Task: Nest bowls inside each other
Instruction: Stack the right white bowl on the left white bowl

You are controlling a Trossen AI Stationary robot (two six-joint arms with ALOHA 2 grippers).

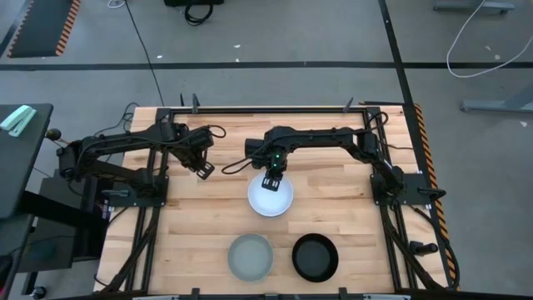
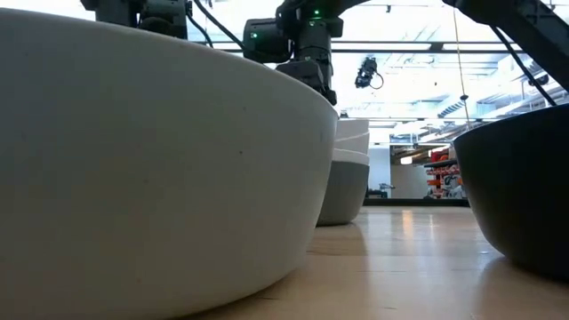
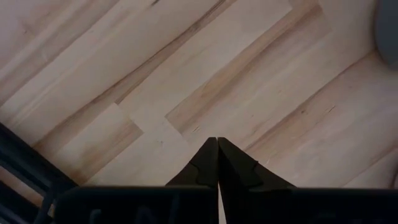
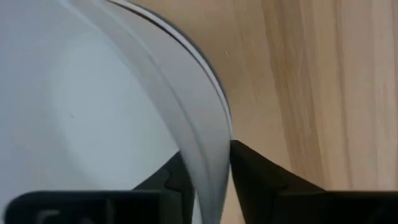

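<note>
Fingers (image 4: pixel 245 163) of the downward-reaching right arm straddle the white bowl's (image 1: pixel 273 200) rim

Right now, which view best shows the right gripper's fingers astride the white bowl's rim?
The right wrist view: the right gripper straddles the white bowl rim. The high view shows only its position; the low view shows the stack's side; the left wrist view shows neither.

Left claw (image 3: pixel 217 163) fingers pressed together over bare wooden table (image 3: pixel 186 74) — grey bowl (image 3: pixel 388 31) at edge.
</note>
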